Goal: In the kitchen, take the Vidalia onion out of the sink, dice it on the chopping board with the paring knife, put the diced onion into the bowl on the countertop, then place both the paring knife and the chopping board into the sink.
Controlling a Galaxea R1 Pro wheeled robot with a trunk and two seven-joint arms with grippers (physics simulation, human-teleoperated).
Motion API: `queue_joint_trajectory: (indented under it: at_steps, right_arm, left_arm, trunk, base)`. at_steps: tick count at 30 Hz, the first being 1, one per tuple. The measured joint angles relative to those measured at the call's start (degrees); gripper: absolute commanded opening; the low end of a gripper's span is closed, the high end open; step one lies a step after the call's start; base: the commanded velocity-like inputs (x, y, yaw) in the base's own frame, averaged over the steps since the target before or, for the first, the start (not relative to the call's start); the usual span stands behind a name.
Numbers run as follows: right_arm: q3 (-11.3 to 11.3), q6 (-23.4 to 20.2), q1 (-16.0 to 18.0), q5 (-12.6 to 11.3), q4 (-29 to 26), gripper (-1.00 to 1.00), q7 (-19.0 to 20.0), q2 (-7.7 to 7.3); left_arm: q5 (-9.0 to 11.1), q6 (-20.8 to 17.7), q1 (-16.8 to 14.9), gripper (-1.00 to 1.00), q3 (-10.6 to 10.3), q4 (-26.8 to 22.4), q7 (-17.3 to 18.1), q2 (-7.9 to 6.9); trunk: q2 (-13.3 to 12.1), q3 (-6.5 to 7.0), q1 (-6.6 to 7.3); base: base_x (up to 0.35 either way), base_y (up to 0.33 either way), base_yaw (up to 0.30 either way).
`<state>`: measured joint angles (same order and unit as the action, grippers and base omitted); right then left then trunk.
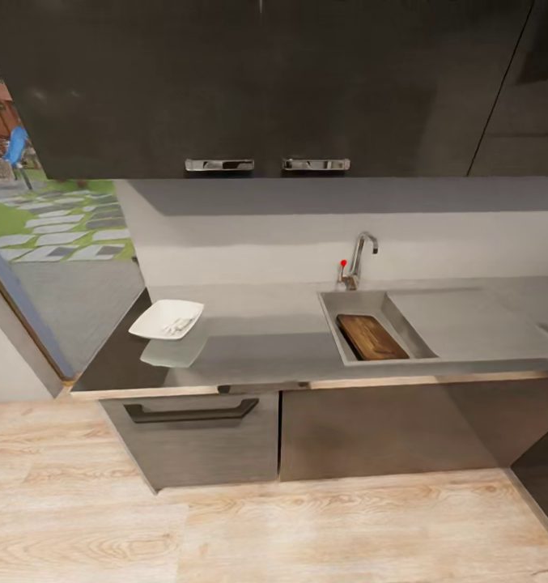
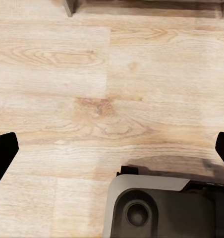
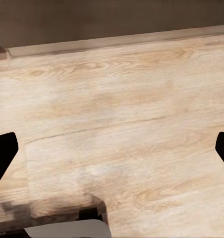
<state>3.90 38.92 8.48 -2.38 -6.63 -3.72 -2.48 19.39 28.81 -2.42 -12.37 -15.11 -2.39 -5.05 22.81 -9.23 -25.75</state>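
Observation:
The brown chopping board (image 1: 371, 337) lies inside the grey sink (image 1: 338, 311), leaning along the basin. The white bowl (image 1: 161, 314) sits on the dark glossy countertop (image 1: 257, 344) at the left, with small pale bits of diced Vidalia onion (image 1: 177, 326) in it. The paring knife is out of view. My left gripper (image 2: 112, 151) is open, its dark fingertips (image 2: 3, 151) spread wide over the wooden floor. My right gripper (image 3: 112, 151) is open too, fingertips (image 3: 4, 148) far apart above the floor, nothing held.
A chrome tap (image 1: 359, 257) with a red knob stands behind the basin, the drainboard (image 1: 468, 324) to its right. Dark wall cabinets (image 1: 265, 81) hang above. A drawer with a handle (image 1: 191, 411) is below the counter. The robot's base (image 2: 161, 208) shows beneath the left wrist.

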Motion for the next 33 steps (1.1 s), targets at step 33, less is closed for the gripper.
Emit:
queue_joint_trajectory:
  at_steps: [33]
  right_arm:
    - [-0.09,0.34,0.0,0.0,0.09,1.0,0.02,0.09]
  left_arm:
    - [0.02,-0.08,0.0,1.0,0.03,-0.01,-0.08,-0.1]
  trunk:
    - [-0.01,2.99,0.0]
  base:
    - [0.0,0.0,0.0]
